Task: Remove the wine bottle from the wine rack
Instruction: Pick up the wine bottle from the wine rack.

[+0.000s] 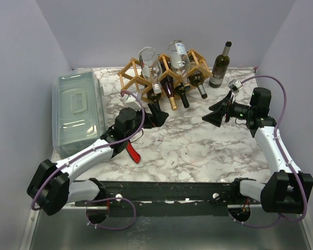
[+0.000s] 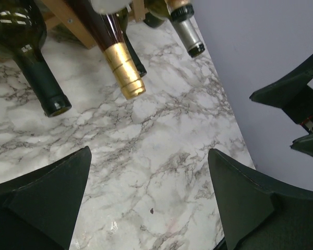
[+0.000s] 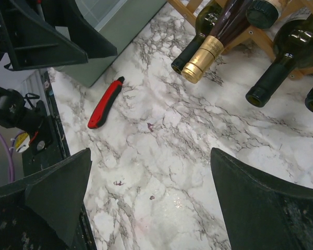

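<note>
The tan wooden wine rack [image 1: 164,73] stands at the back centre, with several bottles lying in it. Among them are a gold-capped wine bottle [image 1: 170,97], a dark-necked one [image 1: 183,98] and a silver-capped one [image 1: 201,91], necks pointing forward. My left gripper [image 1: 157,115] is open just in front of the necks, touching nothing. In the left wrist view the gold-capped bottle [image 2: 122,70] and a green bottle [image 2: 41,78] lie beyond the left gripper [image 2: 148,177]. My right gripper [image 1: 217,114] is open and empty, to the rack's front right. The right wrist view shows the right gripper [image 3: 151,182] above bare marble.
Right of the rack, a dark bottle [image 1: 220,65] stands upright on the table. A lidded clear plastic bin [image 1: 78,109] fills the left side. A red and black tool [image 1: 133,153] lies on the marble beside the left arm. Walls close in the back and both sides.
</note>
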Controlling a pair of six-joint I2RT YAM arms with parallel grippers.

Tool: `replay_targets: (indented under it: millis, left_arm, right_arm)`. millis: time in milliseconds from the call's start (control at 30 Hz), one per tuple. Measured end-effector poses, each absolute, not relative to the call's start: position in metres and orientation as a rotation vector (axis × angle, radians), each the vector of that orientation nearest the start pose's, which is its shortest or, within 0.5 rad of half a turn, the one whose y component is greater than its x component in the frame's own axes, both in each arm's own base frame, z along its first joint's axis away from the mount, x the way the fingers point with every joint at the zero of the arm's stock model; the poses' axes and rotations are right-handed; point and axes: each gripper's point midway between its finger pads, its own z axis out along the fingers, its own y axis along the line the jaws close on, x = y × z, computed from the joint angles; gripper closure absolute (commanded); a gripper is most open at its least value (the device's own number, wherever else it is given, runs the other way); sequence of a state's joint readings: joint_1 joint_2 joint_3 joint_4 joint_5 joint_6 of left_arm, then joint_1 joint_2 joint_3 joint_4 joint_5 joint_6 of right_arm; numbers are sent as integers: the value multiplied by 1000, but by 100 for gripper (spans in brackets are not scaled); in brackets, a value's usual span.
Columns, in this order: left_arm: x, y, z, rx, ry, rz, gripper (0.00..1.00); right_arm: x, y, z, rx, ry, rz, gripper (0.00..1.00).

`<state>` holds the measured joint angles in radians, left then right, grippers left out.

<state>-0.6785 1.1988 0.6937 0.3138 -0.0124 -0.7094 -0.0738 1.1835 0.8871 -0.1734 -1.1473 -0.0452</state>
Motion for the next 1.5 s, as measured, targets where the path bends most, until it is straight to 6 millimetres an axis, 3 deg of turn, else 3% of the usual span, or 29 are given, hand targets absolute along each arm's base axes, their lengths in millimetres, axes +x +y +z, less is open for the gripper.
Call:
replay_targets:
  millis: [67,300,600,700,867,1033,1133,1500]
  left_arm:
    - [307,-271,220,-55,1855,-976,7]
    - [333,-256,272,-176,1747,-1083,7]
    - [367,-253,312,-338,1854,-1025,10]
    - [380,-252,310,-382,1919,-951,15]
    - [405,-251,299,-447,2027,-805,16]
    - [417,-246,271,-450,2113,-668,21]
    - [421,-245,263,-426,2123,-627,28]
    - [451,-255,258,-342,2056,-597,34]
  right_arm:
    - [296,138,240,-670,1768,1067,1]
    - [298,137,239,-671,1769,1053,1]
    - [298,136,238,-669,1771,1049,1]
    - [298,136,238,-670,1771,1047,1]
    - [298,136,237,-673,1772,1044,1]
    - [299,135,236,-676,1773,1034,1]
    - [300,135,236,-677,1774,1027,1]
    - [299,134,233,-678,1788,1017,1]
